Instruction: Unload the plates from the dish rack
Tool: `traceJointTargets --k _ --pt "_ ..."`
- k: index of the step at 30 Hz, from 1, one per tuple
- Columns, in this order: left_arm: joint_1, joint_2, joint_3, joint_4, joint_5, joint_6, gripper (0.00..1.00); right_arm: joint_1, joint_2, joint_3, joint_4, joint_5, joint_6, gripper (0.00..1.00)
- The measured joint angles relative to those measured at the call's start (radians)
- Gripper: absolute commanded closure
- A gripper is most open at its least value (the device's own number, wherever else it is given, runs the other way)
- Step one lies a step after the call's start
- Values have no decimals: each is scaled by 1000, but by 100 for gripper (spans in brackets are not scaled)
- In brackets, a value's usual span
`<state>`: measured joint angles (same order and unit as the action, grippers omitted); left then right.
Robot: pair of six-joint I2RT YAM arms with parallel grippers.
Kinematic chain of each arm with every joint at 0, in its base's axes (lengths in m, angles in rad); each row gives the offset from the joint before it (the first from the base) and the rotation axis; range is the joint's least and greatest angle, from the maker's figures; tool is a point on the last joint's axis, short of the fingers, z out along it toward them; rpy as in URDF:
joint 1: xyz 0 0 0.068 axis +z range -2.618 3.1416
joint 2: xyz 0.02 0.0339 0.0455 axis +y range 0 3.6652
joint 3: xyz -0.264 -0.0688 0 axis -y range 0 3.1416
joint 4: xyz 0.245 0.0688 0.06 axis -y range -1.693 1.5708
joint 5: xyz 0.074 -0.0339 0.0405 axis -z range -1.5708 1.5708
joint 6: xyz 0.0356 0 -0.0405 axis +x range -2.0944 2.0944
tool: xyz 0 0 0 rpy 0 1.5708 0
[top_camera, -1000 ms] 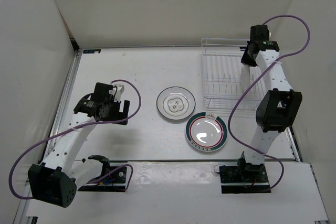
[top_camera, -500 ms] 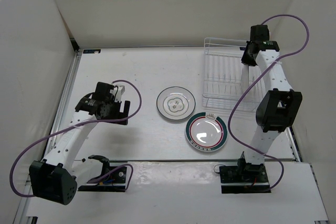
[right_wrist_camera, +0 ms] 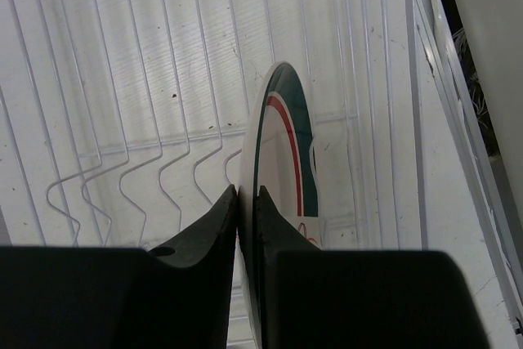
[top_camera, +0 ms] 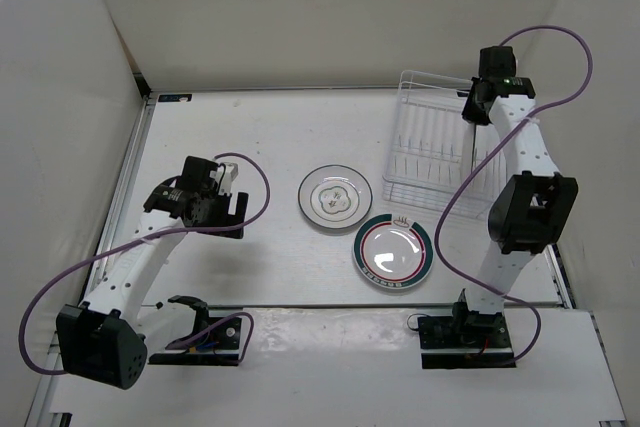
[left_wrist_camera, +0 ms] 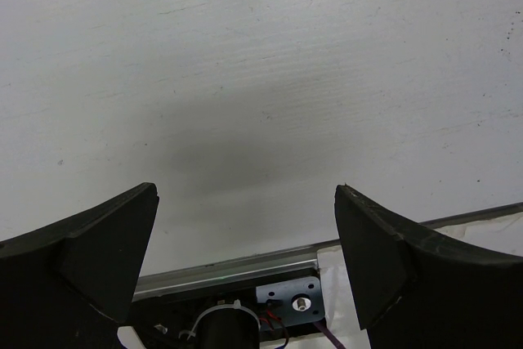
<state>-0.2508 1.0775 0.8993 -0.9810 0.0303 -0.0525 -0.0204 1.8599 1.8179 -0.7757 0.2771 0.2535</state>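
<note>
My right gripper [right_wrist_camera: 248,194] is shut on the upper rim of a white plate with a dark green rim and red ring [right_wrist_camera: 286,145]. The plate stands on edge among the wire dividers of the white dish rack [right_wrist_camera: 122,145]. From above, the right gripper [top_camera: 478,112] is over the rack's [top_camera: 430,162] far right side, and the held plate shows edge-on below it. A plain white plate with a flower centre [top_camera: 335,197] and a second green-rimmed plate [top_camera: 393,251] lie flat on the table left of the rack. My left gripper [left_wrist_camera: 245,194] is open and empty over bare table [top_camera: 228,215].
White walls close in the table at the back and both sides. A metal rail [left_wrist_camera: 237,266] and the left arm's base run along the near edge. Purple cables loop off both arms. The right arm stretches over the rack's right side.
The rack's far end has shifted to the right along with my right gripper, which has just shut on the plate. The left gripper has barely moved.
</note>
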Motion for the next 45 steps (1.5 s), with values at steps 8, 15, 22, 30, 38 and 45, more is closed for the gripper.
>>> traceJointTargets --k 8,15,22,30,38,45 --pt "0 3 0 -6 0 0 0 0 -48 26 -11 -3 1 98" --pt "0 5 2 -6 0 0 0 0 -101 53 -12 -18 1 100" --pt "0 6 6 -6 0 0 0 1 -170 65 -16 -67 -4 100" --pt "0 5 6 -7 0 0 0 50 -253 80 -20 -222 -21 100" --pt "0 2 7 -8 0 0 0 251 -385 65 -56 -314 -44 100" --pt "0 -22 7 -7 0 0 0 590 -611 -221 -62 -177 -56 100"
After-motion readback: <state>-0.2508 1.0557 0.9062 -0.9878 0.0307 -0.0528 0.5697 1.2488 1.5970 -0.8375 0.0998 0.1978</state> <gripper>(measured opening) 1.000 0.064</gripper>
